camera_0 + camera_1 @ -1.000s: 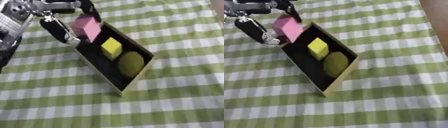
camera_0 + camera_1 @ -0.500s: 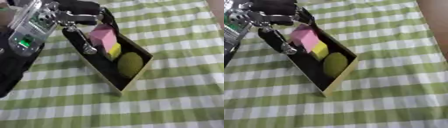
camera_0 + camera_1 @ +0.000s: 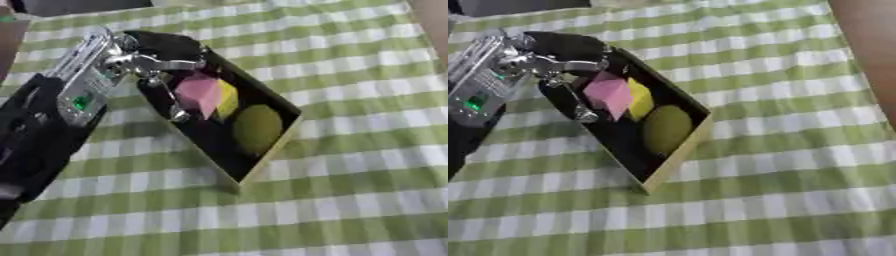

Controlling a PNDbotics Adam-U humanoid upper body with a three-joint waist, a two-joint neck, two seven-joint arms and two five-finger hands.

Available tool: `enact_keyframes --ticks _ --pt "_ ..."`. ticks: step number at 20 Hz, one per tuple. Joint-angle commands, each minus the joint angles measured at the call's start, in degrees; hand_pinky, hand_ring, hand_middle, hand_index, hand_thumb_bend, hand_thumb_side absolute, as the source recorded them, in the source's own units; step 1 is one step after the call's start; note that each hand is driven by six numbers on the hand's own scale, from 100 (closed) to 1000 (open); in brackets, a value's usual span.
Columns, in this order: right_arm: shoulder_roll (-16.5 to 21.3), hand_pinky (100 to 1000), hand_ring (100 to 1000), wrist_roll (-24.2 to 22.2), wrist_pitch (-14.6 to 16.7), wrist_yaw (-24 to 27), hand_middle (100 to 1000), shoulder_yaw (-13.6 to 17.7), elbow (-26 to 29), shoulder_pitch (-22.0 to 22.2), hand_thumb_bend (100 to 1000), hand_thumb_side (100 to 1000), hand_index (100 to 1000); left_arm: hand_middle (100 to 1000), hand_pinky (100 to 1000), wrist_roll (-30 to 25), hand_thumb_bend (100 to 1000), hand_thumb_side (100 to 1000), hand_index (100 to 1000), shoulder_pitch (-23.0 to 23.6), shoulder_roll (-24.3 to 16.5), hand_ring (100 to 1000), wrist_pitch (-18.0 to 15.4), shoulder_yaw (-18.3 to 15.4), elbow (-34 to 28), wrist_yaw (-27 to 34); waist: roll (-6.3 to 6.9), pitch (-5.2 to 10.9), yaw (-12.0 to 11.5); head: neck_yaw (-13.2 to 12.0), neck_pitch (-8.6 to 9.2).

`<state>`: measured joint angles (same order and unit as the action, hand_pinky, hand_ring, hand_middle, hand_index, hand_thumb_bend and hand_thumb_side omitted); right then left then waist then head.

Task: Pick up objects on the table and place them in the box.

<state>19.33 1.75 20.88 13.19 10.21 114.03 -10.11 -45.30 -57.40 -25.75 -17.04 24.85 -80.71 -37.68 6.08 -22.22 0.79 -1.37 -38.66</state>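
A shallow cardboard box [image 3: 271,157] with a dark inside lies askew on the green checked cloth. In it sit a yellow block [image 3: 227,99] and an olive-green round thing [image 3: 256,128]. My left hand [image 3: 149,60] reaches in from the left over the box's upper end. Its fingers are open round a pink block [image 3: 198,94], which sits in the box next to the yellow block. My right hand shows in neither view.
My left forearm [image 3: 44,130] covers the cloth at the left. A dark object [image 3: 79,6] lies at the far edge. Brown table surface [image 3: 868,50] shows at the right beyond the cloth [image 3: 780,190].
My left hand has carried the pink block from beside the box's upper left corner to over its inside. The arm has come further into view, and the camera has shifted.
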Motion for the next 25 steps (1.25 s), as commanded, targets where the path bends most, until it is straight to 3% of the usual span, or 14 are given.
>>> enact_keyframes --ticks 1,3,11,15,20,25 --pt "0.58 935 1000 -0.18 -0.25 -0.17 527 0.15 0.56 -0.42 100 623 882 850 931 0.0 483 144 950 -0.46 -0.82 909 -1.41 -0.56 0.45 -0.99 -0.06 1.52 0.02 0.23 0.71" --pt "0.55 936 1000 -0.29 -0.42 -0.19 527 0.08 0.56 -0.38 100 623 882 854 933 0.7 488 176 952 -0.33 -1.03 912 -1.45 -1.12 0.1 -1.12 -0.02 1.55 -0.02 0.27 0.73" --pt "0.71 935 1000 -0.51 -0.6 0.05 527 -0.12 0.56 -0.1 100 622 882 834 916 3.35 348 112 935 -0.84 -3.13 893 2.07 -5.44 -5.05 4.48 -0.1 2.11 -0.27 0.48 0.63" --pt "1.08 934 1000 -0.24 -0.23 0.42 529 0.04 0.56 0.03 100 621 881 814 899 4.19 222 100 911 -0.24 -5.11 871 4.54 -8.71 -9.34 9.84 -0.21 2.53 -0.52 0.72 0.29" --pt "1.81 931 1000 0.35 1.08 0.86 532 0.46 0.56 0.38 100 617 879 798 884 7.87 100 100 893 3.97 -10.08 853 8.68 -13.69 -17.5 17.74 -0.6 3.01 -1.21 1.5 -0.45" --pt "1.72 929 1000 1.07 2.44 0.84 533 1.03 0.56 1.09 100 612 877 777 869 17.08 100 156 881 10.64 -15.09 822 12.39 -18.25 -26.43 25.98 -1.66 3.18 -2.09 2.44 -0.59"
